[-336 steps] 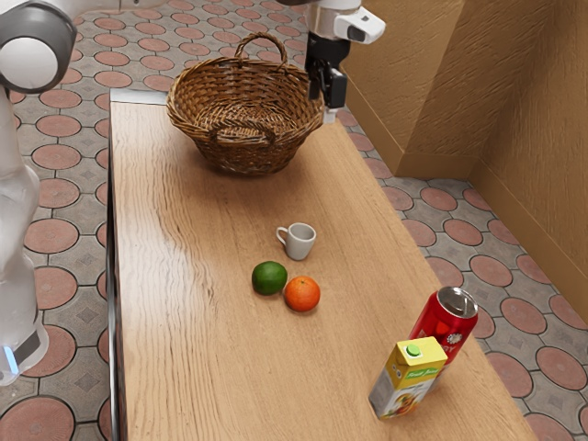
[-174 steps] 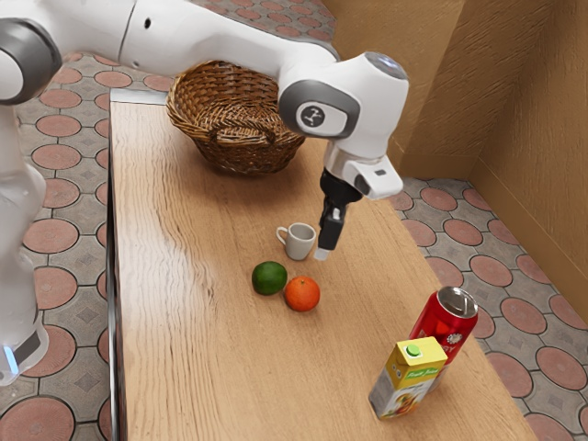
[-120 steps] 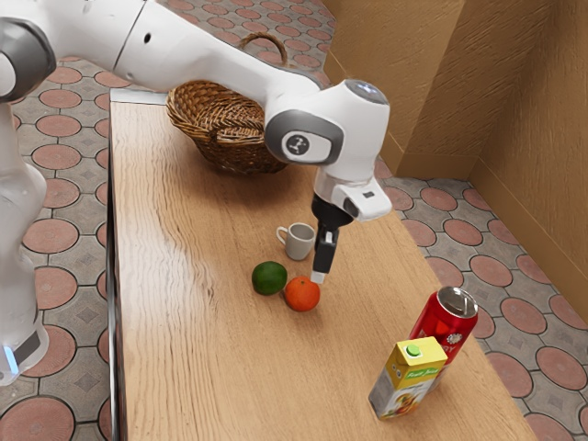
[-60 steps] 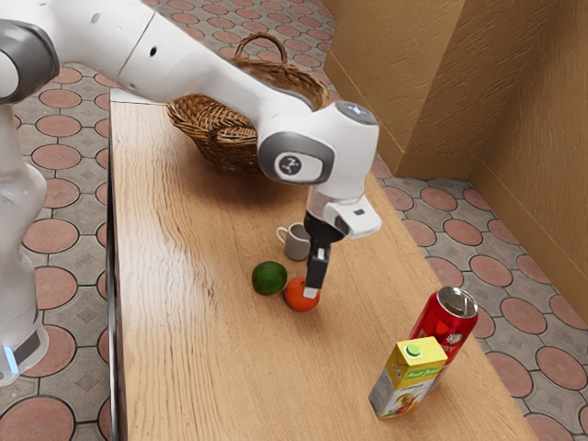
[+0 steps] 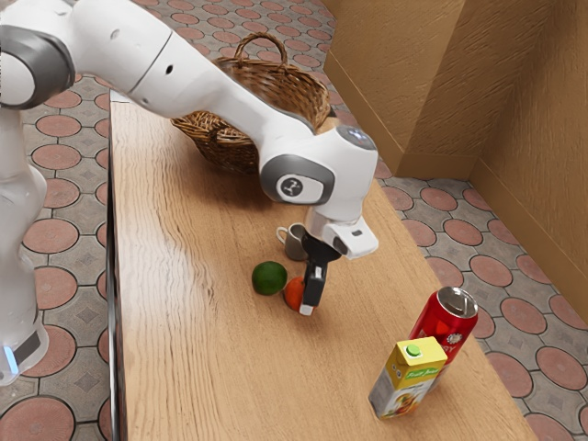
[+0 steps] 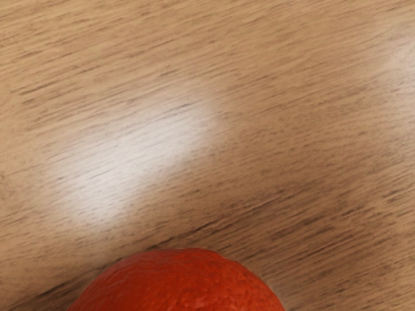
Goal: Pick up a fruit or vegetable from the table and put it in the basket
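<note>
Currently, my pincer (image 5: pixel 308 308) is low at the orange (image 5: pixel 293 294), on the table (image 5: pixel 202 322) beside the lime (image 5: pixel 269 277). Whether the pincer is apart or clamped, I cannot tell.

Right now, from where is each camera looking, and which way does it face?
Exterior view: high at my arm's side, looking down along the table to the basket; arm and gripper show.
Wrist view: mounted above the gripper, facing down at table and orange.
Both share: the orange and the table.
</note>
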Tool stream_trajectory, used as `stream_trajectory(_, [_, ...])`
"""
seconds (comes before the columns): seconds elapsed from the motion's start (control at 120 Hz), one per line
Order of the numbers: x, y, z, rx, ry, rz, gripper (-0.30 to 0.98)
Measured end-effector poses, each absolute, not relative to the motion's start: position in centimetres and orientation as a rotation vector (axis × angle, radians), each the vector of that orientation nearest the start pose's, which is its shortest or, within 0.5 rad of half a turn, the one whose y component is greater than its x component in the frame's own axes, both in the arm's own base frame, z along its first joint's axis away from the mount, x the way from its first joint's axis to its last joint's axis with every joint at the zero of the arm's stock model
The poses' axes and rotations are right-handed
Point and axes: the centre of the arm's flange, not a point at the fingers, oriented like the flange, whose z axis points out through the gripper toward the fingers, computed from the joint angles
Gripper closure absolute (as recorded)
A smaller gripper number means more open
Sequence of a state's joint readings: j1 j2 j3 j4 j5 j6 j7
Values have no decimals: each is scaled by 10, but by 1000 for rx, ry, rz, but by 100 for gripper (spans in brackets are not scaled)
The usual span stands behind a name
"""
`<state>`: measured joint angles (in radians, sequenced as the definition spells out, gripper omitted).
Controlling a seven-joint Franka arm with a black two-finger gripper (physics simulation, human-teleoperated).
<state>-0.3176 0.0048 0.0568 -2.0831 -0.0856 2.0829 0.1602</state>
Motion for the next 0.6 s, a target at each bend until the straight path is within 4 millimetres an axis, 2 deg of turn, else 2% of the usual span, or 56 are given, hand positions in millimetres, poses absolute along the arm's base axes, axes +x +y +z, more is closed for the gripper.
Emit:
stream_trajectory(0.133, [527, -145, 416, -3158, 604, 29, 1])
stream_trajectory(0.283, [530, -145, 413, -3158, 600, 17, 27])
stream_trajectory(0.375, [531, -143, 413, -3159, 589, 7, 37])
stream_trajectory(0.408, [531, -142, 415, -3160, 584, 0, 36])
stream_trajectory(0.508, [533, -139, 436, -3164, 574, -69, 37])
stream_trajectory(0.6, [533, -134, 478, -3170, 571, -191, 37])
